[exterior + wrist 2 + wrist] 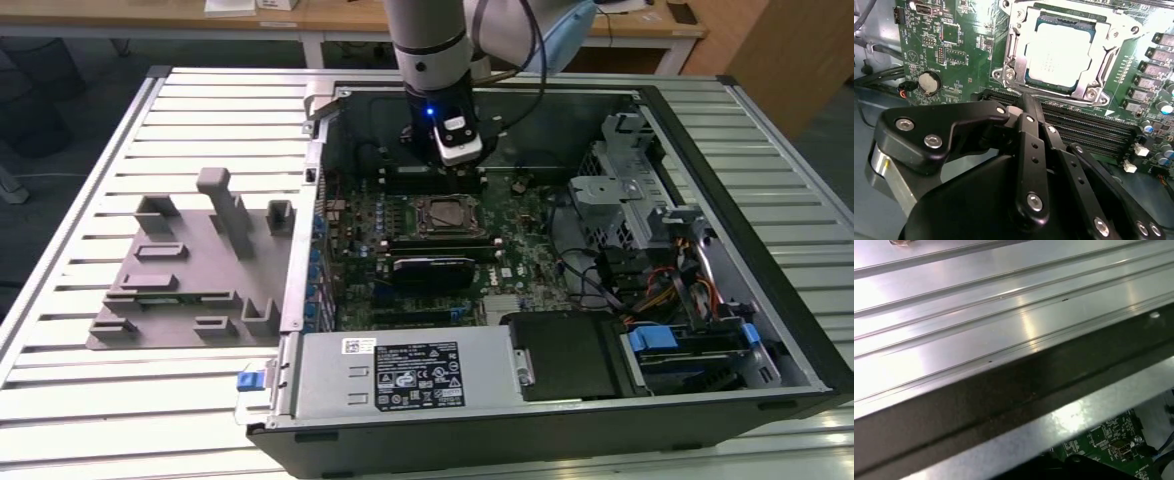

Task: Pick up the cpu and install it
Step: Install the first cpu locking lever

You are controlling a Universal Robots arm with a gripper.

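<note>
The cpu [1058, 51] lies flat in its socket [1014, 65] on the green motherboard [961, 47], silvery top plate facing up. It is square, so it has no clear long axis; its edges run in line with the metal socket frame around it. In the exterior view the cpu [439, 214] sits near the middle of the open computer case [667, 110], which lies on its side on the slatted metal bench [80, 400].

A black label with white print sits on the power supply [400, 372] at the case's near edge; the print is too small to make out.

The gripper [1026, 107] hangs just above the memory slots [1089, 132] beside the socket, touching nothing and holding nothing. Its black fingers [1029, 150] appear pressed together. A grey plastic fixture [187, 270] rests on the bench at the exterior view's left.
</note>
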